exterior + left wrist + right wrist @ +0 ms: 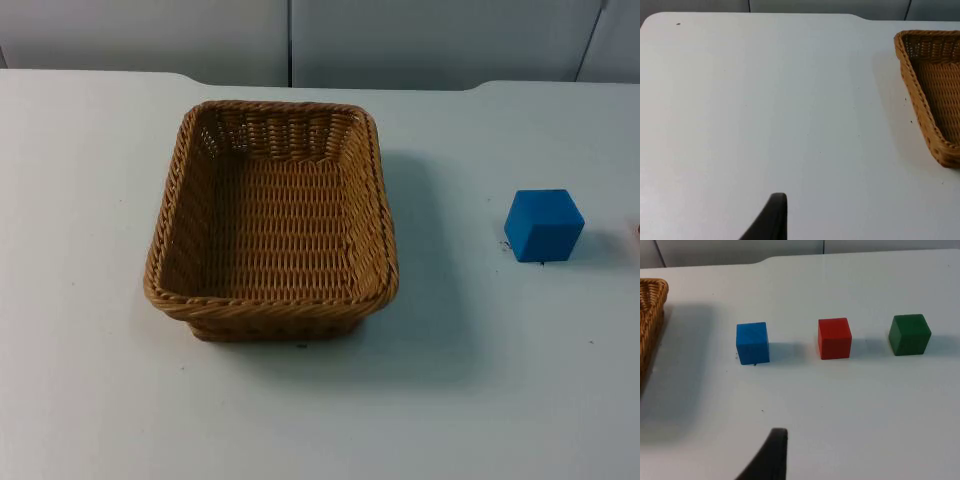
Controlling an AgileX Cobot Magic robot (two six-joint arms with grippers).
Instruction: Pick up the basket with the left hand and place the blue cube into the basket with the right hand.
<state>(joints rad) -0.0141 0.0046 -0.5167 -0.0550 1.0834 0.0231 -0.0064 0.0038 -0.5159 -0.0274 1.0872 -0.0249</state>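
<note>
Desk [90, 400], white, carries a brown woven wicker basket [272, 220] at centre, empty and upright. Right of it, well apart, sit a blue cube [543, 225], red cube [834, 338] and green cube [909, 334]. Left hand [771, 220] and right hand [771, 456] wait above the desk; spread cannot be told.

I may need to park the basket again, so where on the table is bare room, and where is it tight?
Widest bare stretch: the white table left of the wicker basket. Another lane runs between the basket and the blue cube. The near strip in front of both is bare too. Tight: the row of blue cube, red cube and green cube.
</note>
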